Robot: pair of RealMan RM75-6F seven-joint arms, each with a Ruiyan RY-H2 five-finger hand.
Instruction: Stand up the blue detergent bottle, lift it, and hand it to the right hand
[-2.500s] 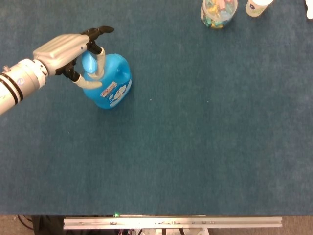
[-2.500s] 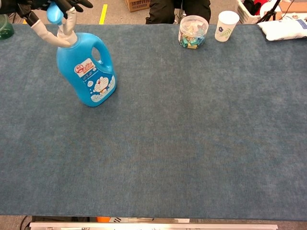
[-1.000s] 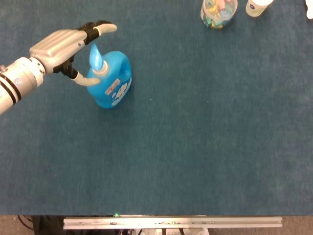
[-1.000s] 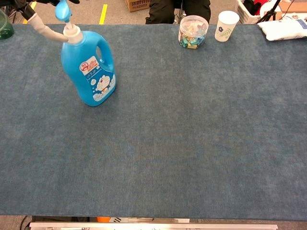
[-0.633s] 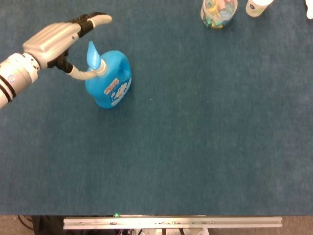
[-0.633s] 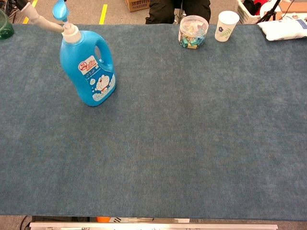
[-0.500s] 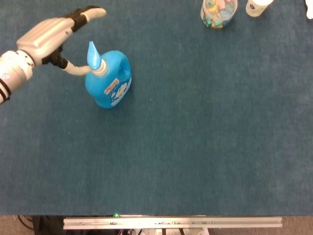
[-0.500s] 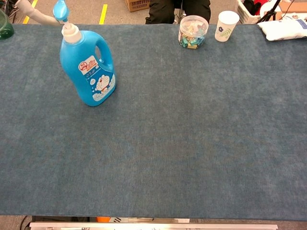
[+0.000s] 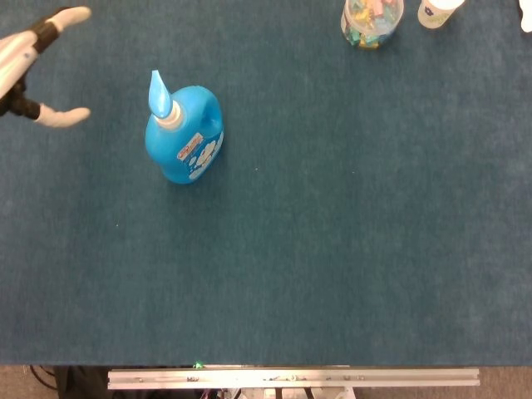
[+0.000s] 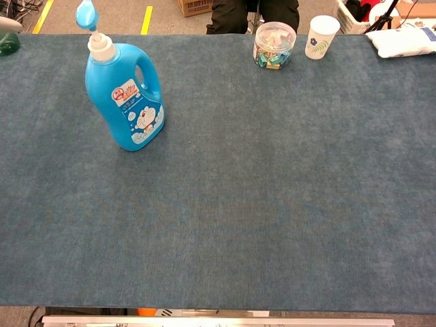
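Head view catches the left hand (image 9: 33, 71) at the far left edge of the surface (image 9: 332, 249), fingers spread apart with nothing between them, well clear of the blue detergent bottle (image 9: 184, 133). From the chest view only a sliver of a pale fingertip shows at the left edge. The bottle stands upright in the back left part of the surface, its blue pump head above a white neck, handle to the right, cartoon label facing front. Further right, along the back edge, sits a clear jar (image 10: 274, 44) filled with small colourful bits I cannot make out. Just beside it stands a white paper cup (image 10: 319, 35); its contents are not visible. A white cloth-like bundle (image 10: 407, 39) lies at the back right corner. The right hand appears in neither view.
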